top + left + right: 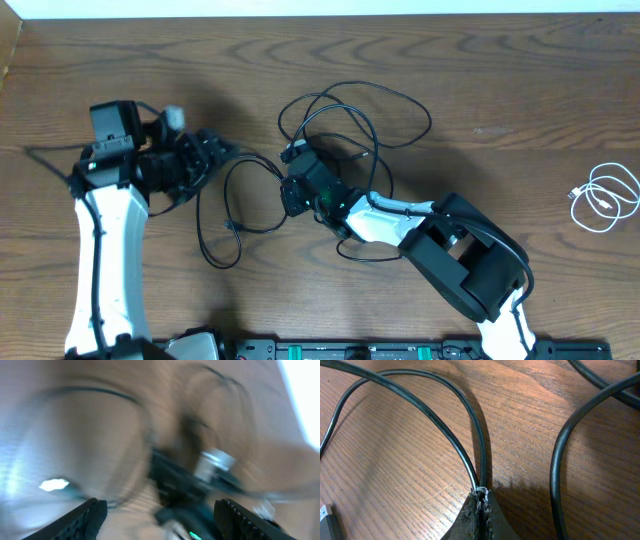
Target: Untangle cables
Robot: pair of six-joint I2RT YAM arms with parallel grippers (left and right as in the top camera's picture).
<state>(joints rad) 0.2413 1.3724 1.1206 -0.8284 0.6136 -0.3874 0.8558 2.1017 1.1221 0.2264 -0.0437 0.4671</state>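
Observation:
Several thin black cables [352, 112] lie looped and tangled at the middle of the wooden table [500, 90]. One loop [213, 240] trails toward the front left. My right gripper [290, 188] is shut on a black cable [470, 420], with two strands running into its closed tips [481, 493]. My left gripper [222, 152] points right toward the tangle. In the blurred left wrist view its fingers [90, 515] stand wide apart, and I cannot make out any cable between them. A coiled white cable [606, 197] lies alone at the far right.
A plug end [327, 516] shows at the lower left of the right wrist view. The arm bases and a black rail [350, 350] line the table's front edge. The table's far edge meets a white wall [320, 8].

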